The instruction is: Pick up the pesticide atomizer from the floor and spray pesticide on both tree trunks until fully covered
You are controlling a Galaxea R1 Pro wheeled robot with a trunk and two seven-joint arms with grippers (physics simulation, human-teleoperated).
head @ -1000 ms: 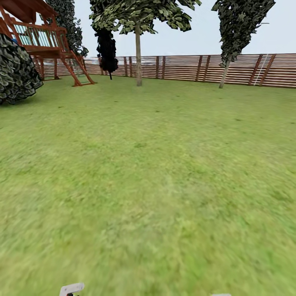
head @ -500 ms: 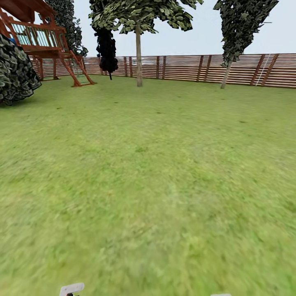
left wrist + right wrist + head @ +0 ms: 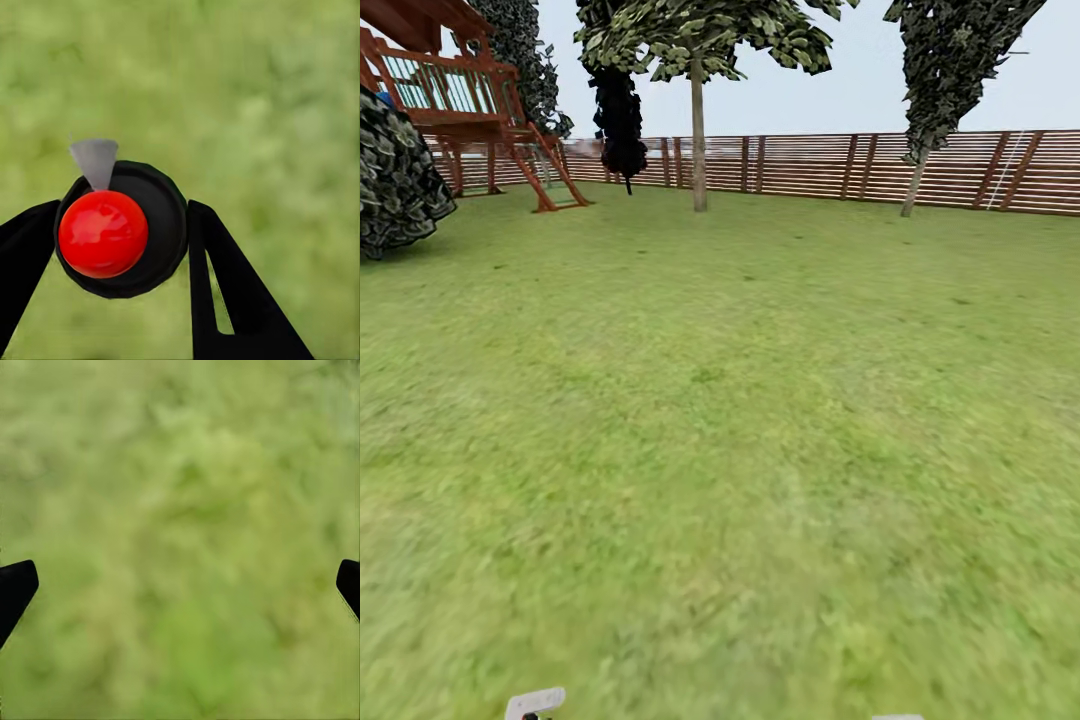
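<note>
The pesticide atomizer (image 3: 124, 229) is a round near-black bottle with a glossy red ball top and a small grey cone nozzle; seen end-on, it sits clamped between the two black fingers (image 3: 225, 292) of the left gripper (image 3: 120, 240), above blurred grass. The garden (image 3: 720, 450) is a broad green lawn ringed by a brown slatted fence. One tree (image 3: 698, 60) stands just before that fence, its trunk (image 3: 699, 150) straight, bare, pale grey-brown. A second tree (image 3: 950, 60) stands farther right along the fence, its trunk (image 3: 912, 185) leaning.
</note>
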